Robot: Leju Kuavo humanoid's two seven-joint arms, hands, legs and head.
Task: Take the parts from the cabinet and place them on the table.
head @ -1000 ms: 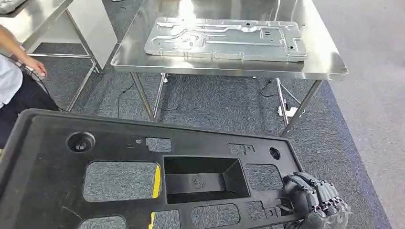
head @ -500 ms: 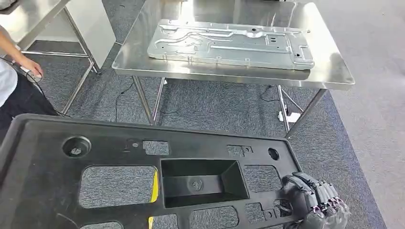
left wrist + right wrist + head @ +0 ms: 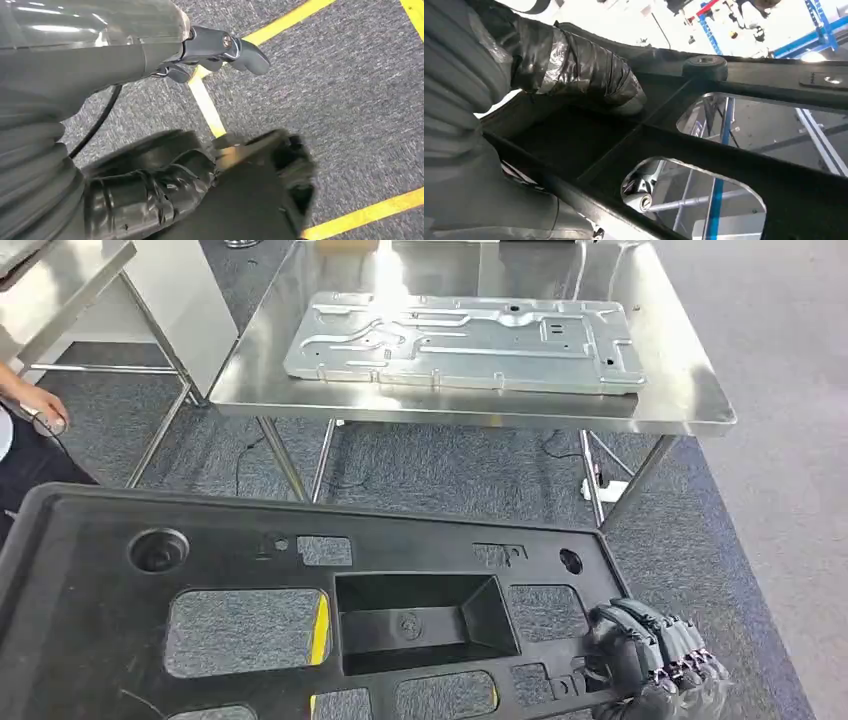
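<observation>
You will see the black plastic panel (image 3: 90,610) filling the lower half of the head view, from 7 o'clock to 5 o'clock. It is a wide, flat moulded part, matte black, with a raised rim, several rectangular cut-outs through which the grey carpet (image 3: 450,460) shows, a deep rectangular recess near its centre, and a round socket toward its 10 o'clock corner. The panel is carried level above the carpet, well apart from the steel table (image 3: 680,390).

The right hand (image 3: 655,655) grips the panel's edge at 5 o'clock, fingers curled over the rim. In the right wrist view its taped fingers (image 3: 584,65) press into the ribbed underside.

The left hand (image 3: 165,185) clamps the panel's dark edge in the left wrist view, above yellow floor tape (image 3: 207,107).

At 12 o'clock, a stamped silver metal plate (image 3: 460,340) lies flat on the table. A person's hand (image 3: 40,405) is at 9 o'clock.
</observation>
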